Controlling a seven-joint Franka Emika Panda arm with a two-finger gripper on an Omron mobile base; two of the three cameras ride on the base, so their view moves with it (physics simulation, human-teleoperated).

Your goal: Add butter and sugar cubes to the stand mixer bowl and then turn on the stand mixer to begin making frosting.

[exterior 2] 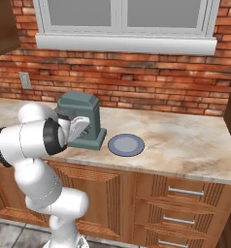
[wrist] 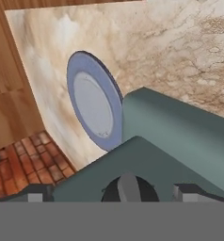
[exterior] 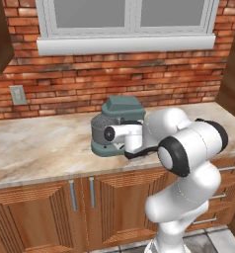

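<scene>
Stand mixer (wrist: 170,141): claw (wrist: 116,193) wide open just beside it.

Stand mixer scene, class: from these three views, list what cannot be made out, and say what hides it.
- Stand mixer: part of it is hidden by the arm in both base views.
- Blue-grey plate: in the hand view the mixer covers its lower edge.
- Hand: only its dark fingertips rise at the hand view's bottom edge, apart.
- Butter and sugar cubes: not identifiable.

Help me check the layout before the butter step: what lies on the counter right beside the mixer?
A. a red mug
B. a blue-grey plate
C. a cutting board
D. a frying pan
B: a flat round blue-grey plate lies on the counter just beside the mixer.
</scene>
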